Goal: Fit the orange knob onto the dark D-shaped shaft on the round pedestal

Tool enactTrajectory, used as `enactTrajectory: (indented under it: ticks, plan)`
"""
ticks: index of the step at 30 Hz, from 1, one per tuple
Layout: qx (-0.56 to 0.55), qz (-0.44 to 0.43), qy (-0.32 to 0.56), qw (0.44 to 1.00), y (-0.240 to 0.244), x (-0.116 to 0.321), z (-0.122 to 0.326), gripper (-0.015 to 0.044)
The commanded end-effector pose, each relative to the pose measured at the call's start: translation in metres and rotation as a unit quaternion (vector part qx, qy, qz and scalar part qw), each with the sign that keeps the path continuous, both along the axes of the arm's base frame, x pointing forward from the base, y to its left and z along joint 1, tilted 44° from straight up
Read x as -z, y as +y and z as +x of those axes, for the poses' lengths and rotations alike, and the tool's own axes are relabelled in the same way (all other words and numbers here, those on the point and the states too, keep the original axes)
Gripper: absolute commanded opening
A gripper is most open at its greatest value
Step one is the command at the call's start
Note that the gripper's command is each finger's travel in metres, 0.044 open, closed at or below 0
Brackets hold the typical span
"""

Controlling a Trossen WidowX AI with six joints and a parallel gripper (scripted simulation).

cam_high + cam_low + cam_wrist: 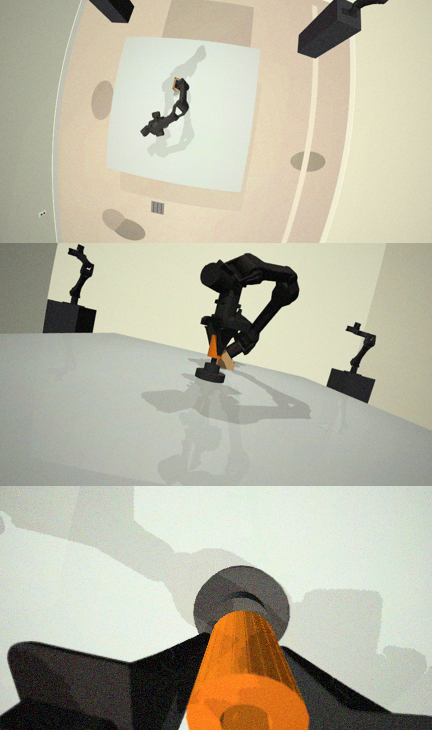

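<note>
The orange knob (213, 349) (245, 653) is held upright between the fingers of my gripper (214, 347) (242, 646), which is shut on it. The exterior view shows the knob's lower end at the top of the dark shaft (214, 360). A length of shaft shows below the knob, above the stepped round pedestal (210, 376) (215, 593). I cannot tell whether the shaft tip is inside the hole. The shaft's flat side and the knob's lower hole are hidden. A round recess shows in the knob's near end in the wrist view. The arm hides knob and pedestal in the top view.
A tan block (227, 361) (174, 84) sits at the arm's foot, behind the pedestal in the exterior view. The arm's shadow falls across the pale table (223, 135) (90, 424). Two other dark arms stand on dark boxes (62, 316) (350, 384) beyond the table.
</note>
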State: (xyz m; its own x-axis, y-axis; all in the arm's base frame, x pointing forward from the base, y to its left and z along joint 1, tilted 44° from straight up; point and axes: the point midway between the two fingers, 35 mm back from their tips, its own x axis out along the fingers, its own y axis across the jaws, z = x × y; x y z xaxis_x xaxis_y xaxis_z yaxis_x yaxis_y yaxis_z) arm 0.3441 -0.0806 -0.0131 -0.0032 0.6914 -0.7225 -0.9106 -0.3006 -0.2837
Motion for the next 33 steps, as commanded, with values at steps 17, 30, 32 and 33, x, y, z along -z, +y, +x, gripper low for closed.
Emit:
enactTrajectory:
  ticks: [17,30,32,33]
  plan:
    - [-0.006,0.000,-0.007,1.000,0.0024,0.0008,-0.0028,0.0000]
    - [-0.006,0.000,-0.007,1.000,0.0032,0.0026,-0.0017,0.0000]
    - [-0.006,0.000,-0.007,1.000,0.0033,0.0027,-0.0017,0.0000]
    - [-0.006,0.000,-0.007,1.000,0.0034,0.0028,-0.0017,0.0000]
